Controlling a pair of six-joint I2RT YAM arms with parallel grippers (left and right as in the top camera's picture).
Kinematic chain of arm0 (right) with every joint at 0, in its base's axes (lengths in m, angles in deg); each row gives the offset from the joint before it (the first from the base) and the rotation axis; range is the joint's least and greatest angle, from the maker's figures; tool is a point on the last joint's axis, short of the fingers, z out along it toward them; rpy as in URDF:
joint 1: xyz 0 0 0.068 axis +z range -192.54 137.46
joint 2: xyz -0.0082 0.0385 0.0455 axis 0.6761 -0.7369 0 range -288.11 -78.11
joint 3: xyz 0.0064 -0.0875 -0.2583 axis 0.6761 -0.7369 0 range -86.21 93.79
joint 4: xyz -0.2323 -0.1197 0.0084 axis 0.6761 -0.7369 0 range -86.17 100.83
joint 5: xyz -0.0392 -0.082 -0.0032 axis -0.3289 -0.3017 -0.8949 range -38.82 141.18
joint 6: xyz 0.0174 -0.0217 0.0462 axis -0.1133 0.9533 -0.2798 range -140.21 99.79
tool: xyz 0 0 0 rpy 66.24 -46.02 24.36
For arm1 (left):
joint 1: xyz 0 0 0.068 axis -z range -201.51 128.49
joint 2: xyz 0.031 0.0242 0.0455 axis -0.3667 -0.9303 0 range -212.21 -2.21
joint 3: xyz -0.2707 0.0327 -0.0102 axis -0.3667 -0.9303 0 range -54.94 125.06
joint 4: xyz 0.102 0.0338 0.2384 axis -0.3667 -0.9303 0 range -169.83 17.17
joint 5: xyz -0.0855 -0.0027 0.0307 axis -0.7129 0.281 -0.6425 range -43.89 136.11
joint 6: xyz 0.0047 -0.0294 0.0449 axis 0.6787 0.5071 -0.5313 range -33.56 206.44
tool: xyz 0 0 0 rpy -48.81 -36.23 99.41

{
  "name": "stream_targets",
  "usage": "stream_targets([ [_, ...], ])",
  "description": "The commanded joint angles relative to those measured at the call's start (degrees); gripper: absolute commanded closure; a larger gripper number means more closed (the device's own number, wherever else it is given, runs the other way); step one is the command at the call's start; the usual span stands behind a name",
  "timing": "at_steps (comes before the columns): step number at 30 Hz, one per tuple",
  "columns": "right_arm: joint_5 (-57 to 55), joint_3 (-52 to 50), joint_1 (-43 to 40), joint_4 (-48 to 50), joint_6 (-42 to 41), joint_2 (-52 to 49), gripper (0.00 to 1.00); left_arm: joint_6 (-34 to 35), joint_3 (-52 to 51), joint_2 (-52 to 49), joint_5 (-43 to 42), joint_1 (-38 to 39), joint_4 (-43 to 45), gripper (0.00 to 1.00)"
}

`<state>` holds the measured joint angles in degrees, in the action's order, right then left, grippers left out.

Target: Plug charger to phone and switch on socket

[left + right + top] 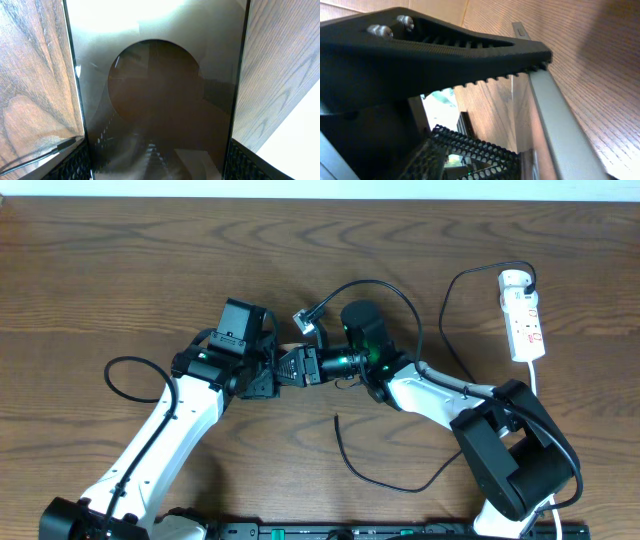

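Holding phone (pixel 160 100) clamped between left fingers (pixel 82 162), right fingers (pixel 445 55) at its edge, cannot tell if gripping; charger (pixel 400 488) unplugged on desk (pixel 100 260), socket (pixel 525 325) unattended.

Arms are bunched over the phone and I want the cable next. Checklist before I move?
1. Phone in left pincer: ok.
2. Right pincer gripping Phone: cannot tell.
3. Charger tip lying free on table: ok.
4. Charger plugged into Phone: not ok.
5. Socket unobstructed: ok.
6. Socket switched on: cannot tell.
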<state>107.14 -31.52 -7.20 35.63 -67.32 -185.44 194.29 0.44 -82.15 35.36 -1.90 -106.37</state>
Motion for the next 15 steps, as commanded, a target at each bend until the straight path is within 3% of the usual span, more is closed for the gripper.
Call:
stream_targets([
  [1, 0.5, 0.9, 0.8, 0.0, 0.2, -0.1, 0.45, 0.0, 1.0, 0.2, -0.8, 0.3, 0.5, 0.93],
  [8, -0.2, 0.9, 0.8, 0.0, 0.3, -0.1, 0.53, 0.0, 1.0, 0.2, -0.7, 1.3, 1.1, 0.92],
  [15, -0.2, 0.9, 0.8, 0.1, 0.3, -0.1, 0.55, 0.0, 1.0, 0.2, -0.8, 1.7, 1.6, 0.93],
])
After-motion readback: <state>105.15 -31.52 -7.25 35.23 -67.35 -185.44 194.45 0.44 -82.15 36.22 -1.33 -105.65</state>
